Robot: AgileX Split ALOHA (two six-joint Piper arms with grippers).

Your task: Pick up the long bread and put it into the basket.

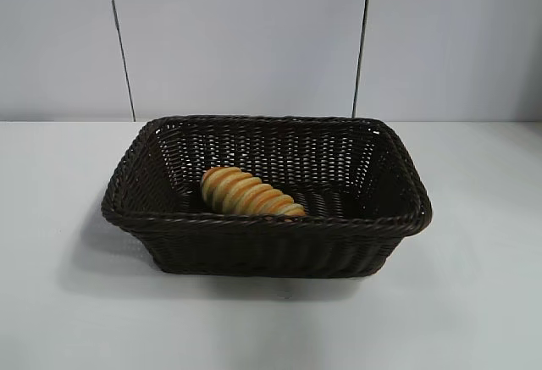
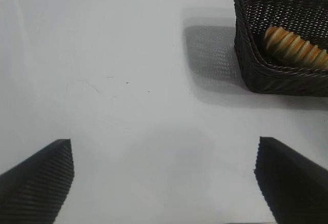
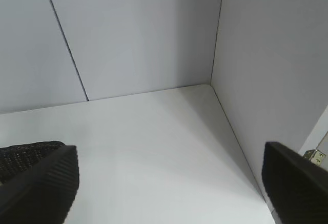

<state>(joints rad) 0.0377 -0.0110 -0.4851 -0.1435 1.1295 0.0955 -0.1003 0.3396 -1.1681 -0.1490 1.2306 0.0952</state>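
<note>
The long bread (image 1: 251,194) lies inside the basket (image 1: 264,222), at centre frame of the exterior view, against its near wall. The basket stands on the white desk (image 1: 68,319). Left gripper (image 2: 164,175): jaws released, empty, above bare desk. Right gripper (image 3: 169,185): jaws released, empty.

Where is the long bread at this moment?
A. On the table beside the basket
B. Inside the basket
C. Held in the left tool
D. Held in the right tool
B: the long bread lies inside the basket, against its near wall; both open tools, left and right, hold nothing.
</note>
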